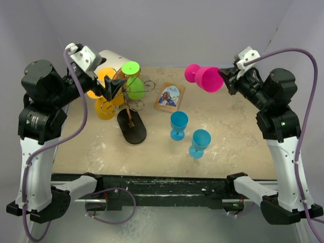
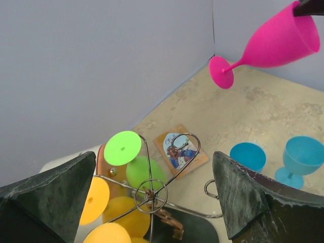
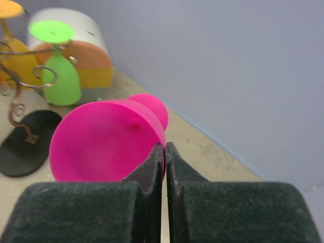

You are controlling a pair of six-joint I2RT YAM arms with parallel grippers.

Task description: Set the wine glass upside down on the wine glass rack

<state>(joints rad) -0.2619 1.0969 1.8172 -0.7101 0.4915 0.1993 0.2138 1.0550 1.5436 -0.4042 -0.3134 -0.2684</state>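
Right claw (image 3: 165,152): closed tight on the rim of the pink wine glass (image 1: 205,77), the thin wall pinched between the two fingers
Glass position: held in the air on its side over the far right of the table (image 1: 233,131), foot pointed toward the rack (image 1: 131,127) and well apart from it
Left claw (image 1: 110,87): spread wide, nothing held, hung just above the rack's curled arms
Rack load: a green glass (image 1: 134,87) and orange glasses (image 1: 105,109) are already hung upside down; a bare curl is seen on the side facing the card (image 1: 169,96)
Risk, slip: the glass is held only at the rim edge, so it could be swung or dropped when it is turned foot-up
Risk, collision: the left claw is parked over the rack, so the arms could be knocked together if the approach is made from above
Risk, rack upset: the stand is light wire on a small base, so it could be tipped or a hung glass dislodged if a curl is pushed by the foot
Risk, table items: the blue glasses (image 1: 178,124) could be toppled if the path is taken low
Risk, miss: the stem could be set beside the curl and not inside it
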